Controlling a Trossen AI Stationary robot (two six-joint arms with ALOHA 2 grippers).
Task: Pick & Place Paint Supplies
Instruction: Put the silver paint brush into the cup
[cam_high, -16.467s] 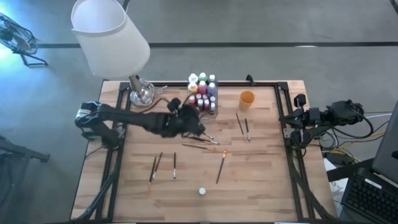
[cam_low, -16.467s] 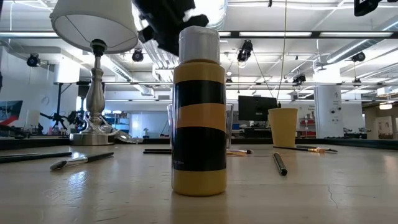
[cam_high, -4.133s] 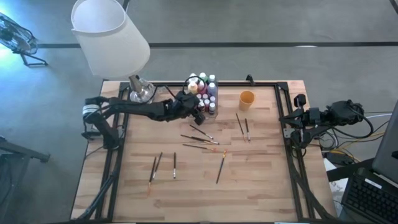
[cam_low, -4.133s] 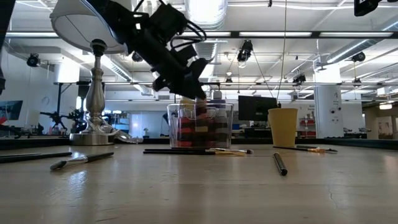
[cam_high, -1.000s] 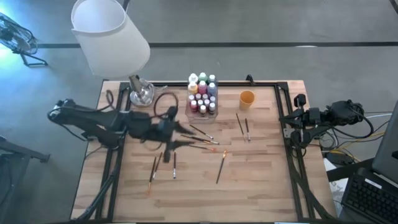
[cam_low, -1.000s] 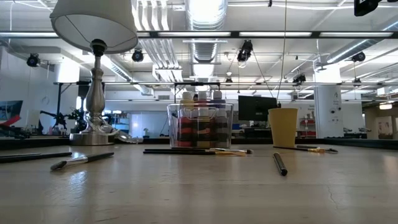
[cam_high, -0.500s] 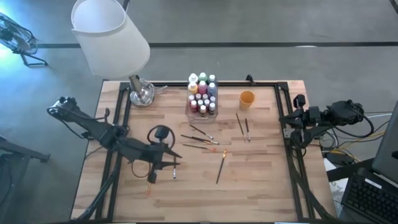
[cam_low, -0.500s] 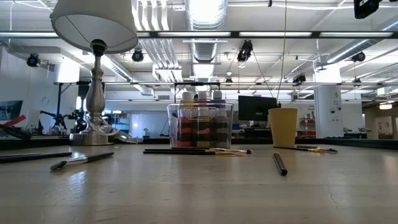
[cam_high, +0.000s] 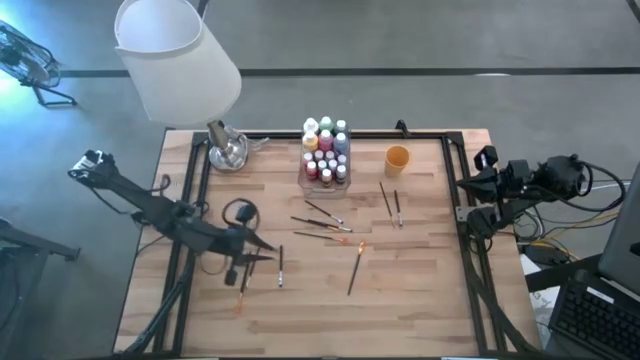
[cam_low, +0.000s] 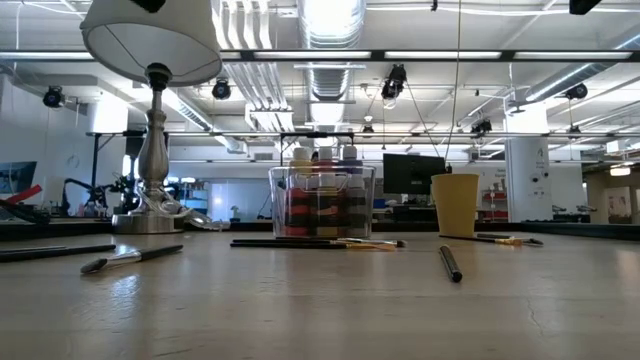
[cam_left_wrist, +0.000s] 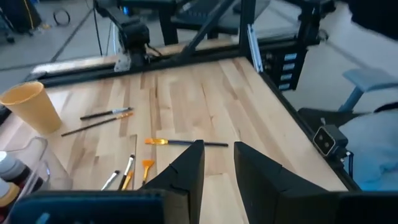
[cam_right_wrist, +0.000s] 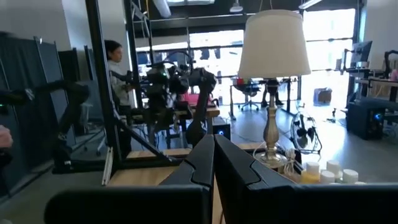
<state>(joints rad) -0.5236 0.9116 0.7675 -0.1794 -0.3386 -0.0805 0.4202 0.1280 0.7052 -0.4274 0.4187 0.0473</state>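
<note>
Bottles (cam_high: 326, 150) all sit in the clear box (cam_high: 343, 181) now; our left gripper (cam_high: 262, 252) has swung back high over the brushes (cam_high: 280, 265) near the table's left-front, fingers narrowly apart, nothing held. Right gripper (cam_high: 480, 186) parked off the table's right edge, pinched closed, empty. No readable labels.

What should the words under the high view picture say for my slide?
Left gripper reaches over loose paintbrushes; paint bottles fill the clear box.
</note>
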